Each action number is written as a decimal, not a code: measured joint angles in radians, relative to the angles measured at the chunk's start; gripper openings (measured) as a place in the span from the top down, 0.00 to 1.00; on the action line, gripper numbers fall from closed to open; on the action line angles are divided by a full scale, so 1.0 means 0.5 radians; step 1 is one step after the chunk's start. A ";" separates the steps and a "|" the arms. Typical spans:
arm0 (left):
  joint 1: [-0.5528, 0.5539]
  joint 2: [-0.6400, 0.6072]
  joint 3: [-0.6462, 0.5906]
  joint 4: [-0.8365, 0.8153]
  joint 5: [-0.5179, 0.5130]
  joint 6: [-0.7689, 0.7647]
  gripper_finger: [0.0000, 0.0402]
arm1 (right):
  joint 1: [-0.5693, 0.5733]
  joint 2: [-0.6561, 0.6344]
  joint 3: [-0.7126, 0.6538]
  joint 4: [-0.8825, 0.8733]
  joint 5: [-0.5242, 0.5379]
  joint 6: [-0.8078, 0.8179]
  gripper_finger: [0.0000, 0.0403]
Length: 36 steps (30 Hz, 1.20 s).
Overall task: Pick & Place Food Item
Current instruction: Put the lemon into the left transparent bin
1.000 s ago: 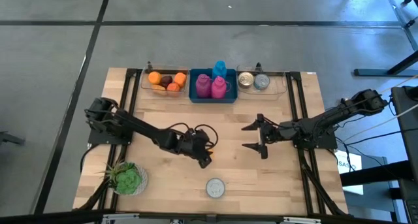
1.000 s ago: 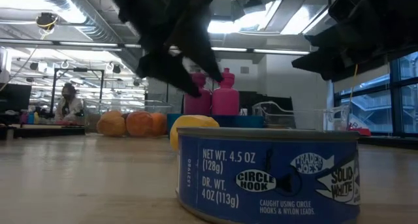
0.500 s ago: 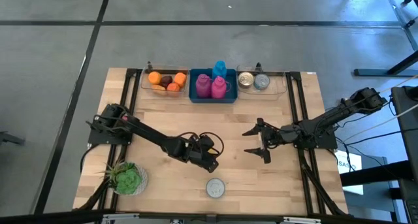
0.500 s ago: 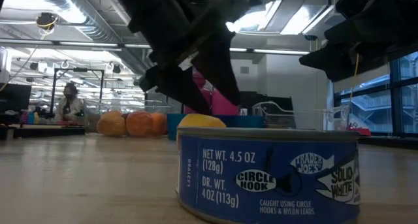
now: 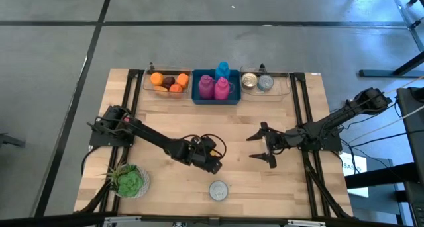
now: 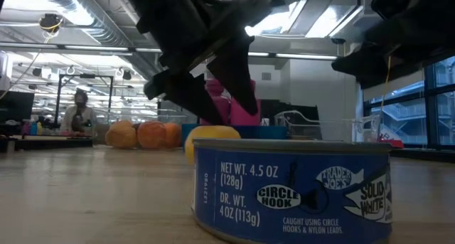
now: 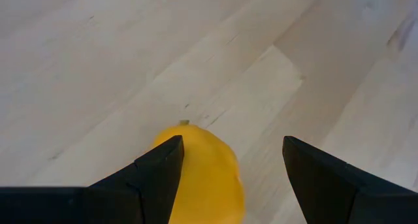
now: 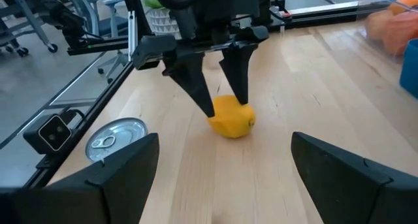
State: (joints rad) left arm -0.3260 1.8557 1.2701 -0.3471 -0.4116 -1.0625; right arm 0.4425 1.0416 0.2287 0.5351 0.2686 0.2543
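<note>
Since a second ago we see the left gripper (image 5: 211,162) has swung toward the front of the counter (image 5: 291,187) and come down over the lemon (image 8: 232,117); over the last half second it barely moved, so it looks settled for the grasp. Its jaws are parted and straddle the fruit, one finger (image 7: 159,175) against or just beside the lemon's side, the other standing clear (contact is hard to judge from the wrist view). We'd call it not yet grasped: the lemon sits on the bare wood, mid-counter, just behind the tuna can (image 5: 218,190).

The right gripper (image 5: 267,146) has eased slightly frontward too, jaws spread wide, holding nothing, hovering well apart from the lemon.

For the task, this means the reach is done and the closing step is next. The fruit tray (image 5: 168,82) with oranges at the back edge is our guess for the destination, though nothing here confirms it.
</note>
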 joint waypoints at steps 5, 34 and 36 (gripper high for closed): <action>0.002 -0.002 0.002 -0.065 0.011 0.029 0.36 | 0.001 0.000 0.000 -0.023 0.001 0.000 0.14; 0.010 0.033 0.340 -0.631 0.176 -0.313 0.36 | 0.001 0.000 0.000 -0.025 0.007 0.009 0.14; 0.010 0.066 0.340 -0.616 0.219 -0.342 0.36 | 0.001 0.000 0.000 -0.026 0.007 0.007 0.14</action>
State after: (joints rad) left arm -0.3210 1.8888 1.4399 -0.6551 -0.3021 -1.2337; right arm 0.4431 1.0416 0.2287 0.5220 0.2722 0.2577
